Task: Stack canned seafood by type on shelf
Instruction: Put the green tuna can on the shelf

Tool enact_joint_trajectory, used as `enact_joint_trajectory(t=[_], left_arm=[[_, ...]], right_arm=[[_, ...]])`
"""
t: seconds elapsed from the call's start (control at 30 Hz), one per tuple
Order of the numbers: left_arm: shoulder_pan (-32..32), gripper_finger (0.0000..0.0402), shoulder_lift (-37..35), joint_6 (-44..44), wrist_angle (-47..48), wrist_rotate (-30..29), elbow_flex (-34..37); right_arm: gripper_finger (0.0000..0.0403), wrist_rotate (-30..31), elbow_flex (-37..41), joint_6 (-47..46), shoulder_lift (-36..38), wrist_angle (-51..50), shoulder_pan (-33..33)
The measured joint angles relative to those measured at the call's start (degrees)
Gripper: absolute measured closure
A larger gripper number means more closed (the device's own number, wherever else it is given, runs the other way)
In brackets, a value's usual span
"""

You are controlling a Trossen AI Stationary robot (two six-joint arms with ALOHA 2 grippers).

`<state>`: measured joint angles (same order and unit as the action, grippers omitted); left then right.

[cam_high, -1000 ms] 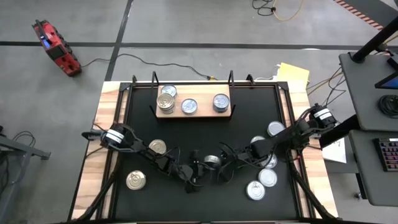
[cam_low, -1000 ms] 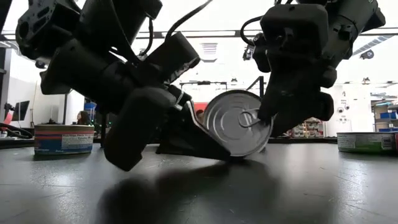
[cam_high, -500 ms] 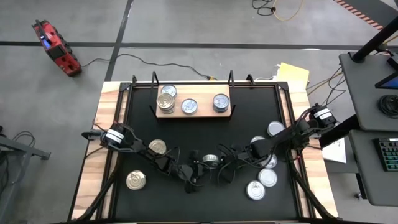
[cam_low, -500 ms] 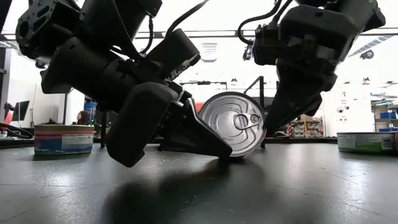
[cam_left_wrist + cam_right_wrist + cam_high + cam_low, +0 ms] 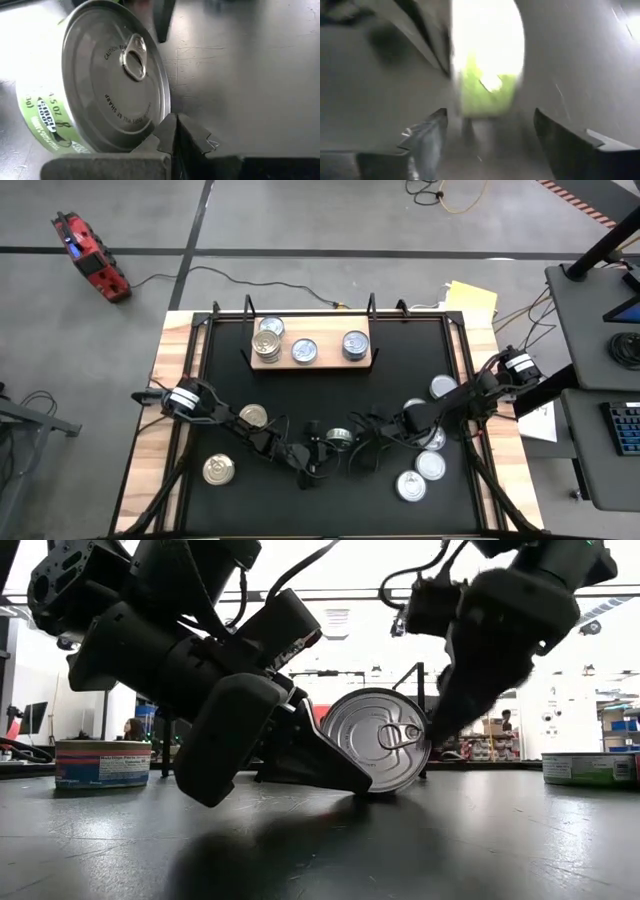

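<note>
The green-labelled can (image 5: pixel 380 740) is tipped on edge at lower centre of the counter (image 5: pixel 330 395), propped by the left gripper (image 5: pixel 172 137) with jaws together, right gripper (image 5: pixel 487 132) with jaws apart just beside

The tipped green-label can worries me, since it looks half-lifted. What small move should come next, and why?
Probably close the right gripper on the can: the can stands tilted on its rim, propped by the shut left gripper, while the right fingers are open, facing it.
</note>
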<state>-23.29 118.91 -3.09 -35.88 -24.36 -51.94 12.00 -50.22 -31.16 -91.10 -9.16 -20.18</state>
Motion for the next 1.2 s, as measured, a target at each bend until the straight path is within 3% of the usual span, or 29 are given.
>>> enact_joint_trajectory(t=[0.17,0.4,0.87,1.1,1.2], left_arm=[[0.2,0.0401,0.0,0.0,0.0,0.0,0.0],[0.2,0.0401,0.0,0.0,0.0,0.4,0.0],[0.2,0.0402,-0.1,0.0,0.0,0.5,0.0],[-0.2,0.0401,-0.2,0.0,0.0,0.5,0.1],[-1.1,0.0401,-1.1,0.6,0.1,-0.3,0.1]], right_arm=[[0.0084,-2.0,0.0,4.9,-0.3,7.0,0.3],[0.0094,-2.0,0.1,5.2,-0.9,6.9,0.4],[0.0173,0.5,0.1,5.2,-3.4,12.4,0.6],[0.0276,3.1,0.1,4.4,-4.2,12.5,0.7],[0.0274,3.0,0.1,4.4,-3.1,11.9,0.7]])
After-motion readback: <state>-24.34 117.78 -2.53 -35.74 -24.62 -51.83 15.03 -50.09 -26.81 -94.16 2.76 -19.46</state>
